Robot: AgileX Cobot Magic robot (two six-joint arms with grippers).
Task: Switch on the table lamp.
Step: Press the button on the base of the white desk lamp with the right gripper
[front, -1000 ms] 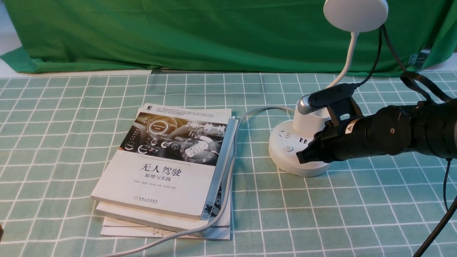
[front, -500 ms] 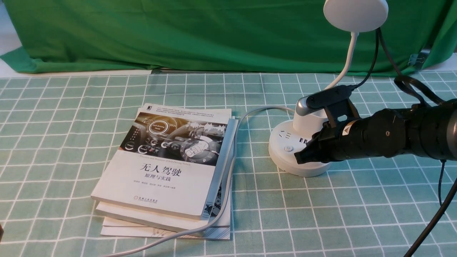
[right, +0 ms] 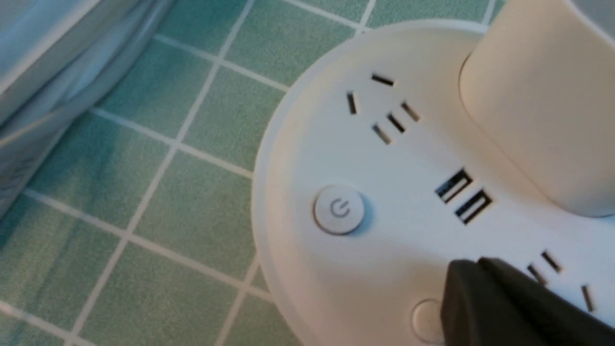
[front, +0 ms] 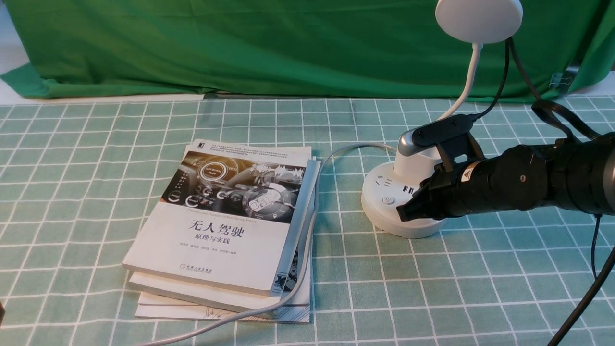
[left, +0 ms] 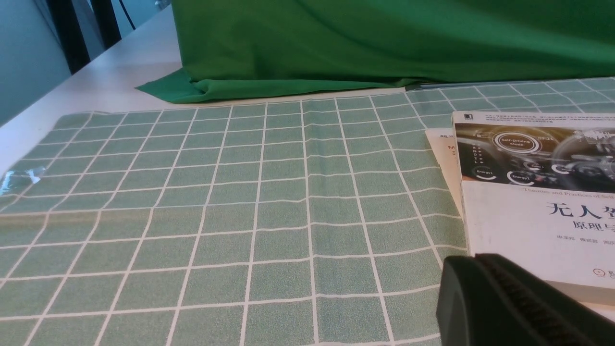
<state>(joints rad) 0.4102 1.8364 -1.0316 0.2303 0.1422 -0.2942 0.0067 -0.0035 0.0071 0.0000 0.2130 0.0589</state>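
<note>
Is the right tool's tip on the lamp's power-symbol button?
No: in the right wrist view the power-symbol button lies bare, with the right tool over a plain button apart from it.

A stack of books [front: 226, 226] lies on the green checked tablecloth [front: 72, 192] before a green backdrop [front: 240, 43].

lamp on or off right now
Looks off: the lamp head shows no glow, and the cloth beneath it has no bright patch.
</note>
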